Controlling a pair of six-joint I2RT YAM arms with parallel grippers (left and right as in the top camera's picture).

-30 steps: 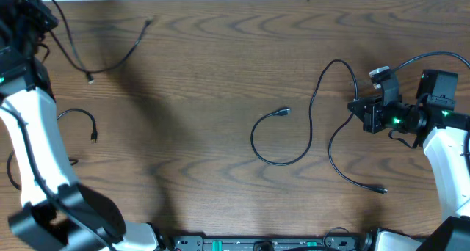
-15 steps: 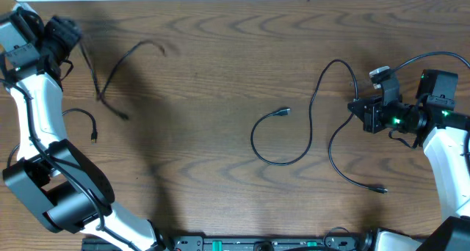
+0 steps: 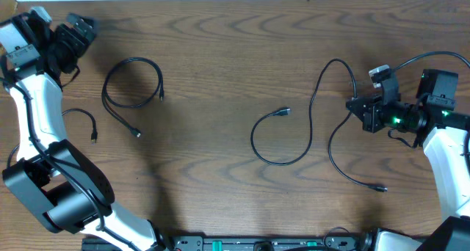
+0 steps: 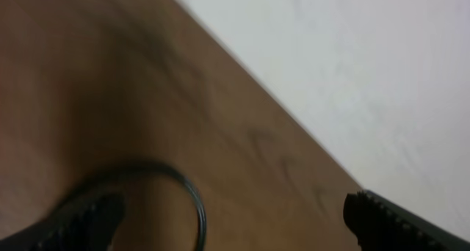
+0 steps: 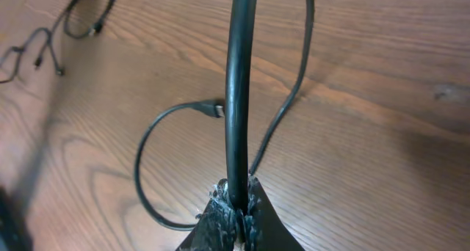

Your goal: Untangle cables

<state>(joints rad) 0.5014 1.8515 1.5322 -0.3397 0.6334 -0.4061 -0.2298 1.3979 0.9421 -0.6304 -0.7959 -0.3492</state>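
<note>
Pinching a thin black cord [image 5: 236, 97] between them, the dark fingers [image 5: 209, 229] of the right gripper [image 5: 236, 207] are pressed tight together. The cord rises straight out of their tips toward the wrist camera. Seen from overhead, it leaves that grip two ways across the brown wood-grain table [image 3: 220, 45]. One stretch climbs to a narrow arch, drops, and sweeps into an open round loop near the table's middle, ending in a small plug that faces right. The other stretch curves toward the near edge and ends in a small plug well below the gripper. Whether these stretches are one cord or two I cannot tell.

The left gripper [image 3: 81, 27] sits at the far left corner with its fingertips [image 4: 382, 218] spread wide, holding nothing. Its wrist view is blurred, showing only a curve of black cord on the wood below and a white surface [image 4: 352, 60] beyond the table's edge.

Near that gripper but apart from it is a second thin black cord [image 3: 132, 89]. It lies slack in a rough ring, with both small plug ends free on its lower right side. A shorter black cord [image 3: 82, 111] forms a small arc beside the white left arm [image 3: 37, 119], its plug at the near end. These cords lie apart from one another, none crossing.
</note>
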